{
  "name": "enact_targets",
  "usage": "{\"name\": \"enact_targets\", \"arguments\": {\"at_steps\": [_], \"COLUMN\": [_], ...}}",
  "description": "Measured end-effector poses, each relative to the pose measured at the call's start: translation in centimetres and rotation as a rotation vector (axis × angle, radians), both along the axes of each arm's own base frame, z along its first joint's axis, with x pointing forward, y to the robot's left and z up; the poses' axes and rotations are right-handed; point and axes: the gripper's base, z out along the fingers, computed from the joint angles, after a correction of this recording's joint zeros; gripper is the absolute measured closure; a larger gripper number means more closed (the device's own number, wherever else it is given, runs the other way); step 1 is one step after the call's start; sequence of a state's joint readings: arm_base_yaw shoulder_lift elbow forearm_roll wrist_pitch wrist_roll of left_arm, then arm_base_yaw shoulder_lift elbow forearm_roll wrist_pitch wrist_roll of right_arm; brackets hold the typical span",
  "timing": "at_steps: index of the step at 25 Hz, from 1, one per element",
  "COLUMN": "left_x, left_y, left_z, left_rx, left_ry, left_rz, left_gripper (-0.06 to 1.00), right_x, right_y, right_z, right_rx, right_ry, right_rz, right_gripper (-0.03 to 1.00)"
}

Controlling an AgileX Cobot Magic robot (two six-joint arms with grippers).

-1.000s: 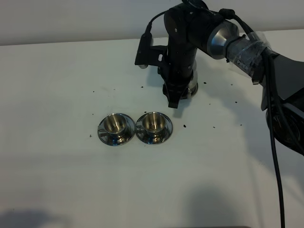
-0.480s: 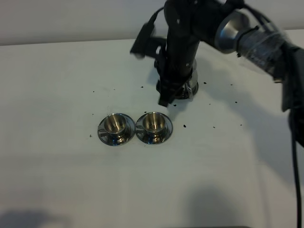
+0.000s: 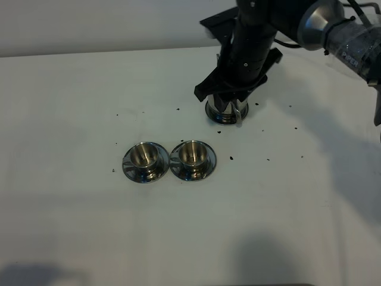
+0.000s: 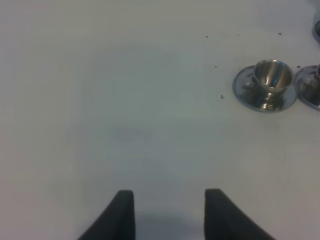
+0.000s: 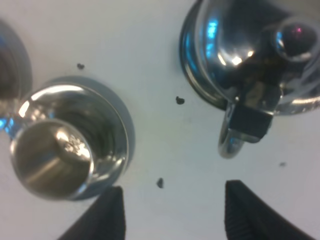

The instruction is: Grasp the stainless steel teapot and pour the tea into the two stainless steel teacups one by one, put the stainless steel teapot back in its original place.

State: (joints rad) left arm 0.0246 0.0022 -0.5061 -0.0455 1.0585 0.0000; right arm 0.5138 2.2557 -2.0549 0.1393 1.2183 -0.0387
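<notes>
White tabletop (image 3: pixel 71 226) fills the high view, peppered with small dark specks (image 3: pixel 231 158). Just left of centre, the left teacup (image 3: pixel 145 156) and the right teacup (image 3: pixel 192 154) sit side by side. Both are upright and brassy inside, and each stands on a round steel saucer (image 3: pixel 128 170); the two saucer rims are touching or nearly so.

From the right teacup, the stainless steel teapot (image 3: pixel 226 113) stands at about 1 o'clock, near but apart, upright on the table with its lid on. Only its lower body shows from above, because the right arm (image 3: pixel 256 42) hangs directly over it. Its loop handle (image 5: pixel 231 142) sits on roughly the pot's 5 o'clock side, and the lid knob (image 5: pixel 296 37) is plain in the right wrist view.

The right gripper (image 5: pixel 172 212) has its jaws part open above bare table between pot and cup, gripping nothing. The left gripper (image 4: pixel 169 200) likewise has its fingers apart and empty, over bare table well apart from the cups.
</notes>
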Motion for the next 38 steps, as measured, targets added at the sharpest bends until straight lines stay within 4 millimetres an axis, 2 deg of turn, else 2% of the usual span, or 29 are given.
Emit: {"name": "enact_targets", "arguments": {"at_steps": [6, 12, 20, 26, 34, 38], "left_x": [0.0, 0.0, 0.0, 0.0, 0.0, 0.0], "left_y": [0.0, 0.0, 0.0, 0.0, 0.0, 0.0], "left_z": [0.0, 0.0, 0.0, 0.0, 0.0, 0.0], "left_rx": [0.000, 0.000, 0.000, 0.000, 0.000, 0.000], "left_ry": [0.000, 0.000, 0.000, 0.000, 0.000, 0.000], "left_rz": [0.000, 0.000, 0.000, 0.000, 0.000, 0.000], "left_gripper": [0.58, 0.58, 0.58, 0.58, 0.58, 0.58], "right_x": [0.6, 1.5, 2.3, 2.5, 1.2, 0.5], "right_y": [0.0, 0.6, 0.0, 0.4, 0.5, -0.4], "right_z": [-1.7, -2.6, -3.7, -1.7, 3.6, 4.3], "right_rx": [0.046, 0.077, 0.000, 0.031, 0.046, -0.028], "right_ry": [0.060, 0.045, 0.055, -0.001, -0.139, -0.179], "right_rz": [-0.077, -0.111, -0.170, -0.143, 0.017, 0.129], "right_gripper": [0.53, 0.49, 0.47, 0.47, 0.47, 0.47]}}
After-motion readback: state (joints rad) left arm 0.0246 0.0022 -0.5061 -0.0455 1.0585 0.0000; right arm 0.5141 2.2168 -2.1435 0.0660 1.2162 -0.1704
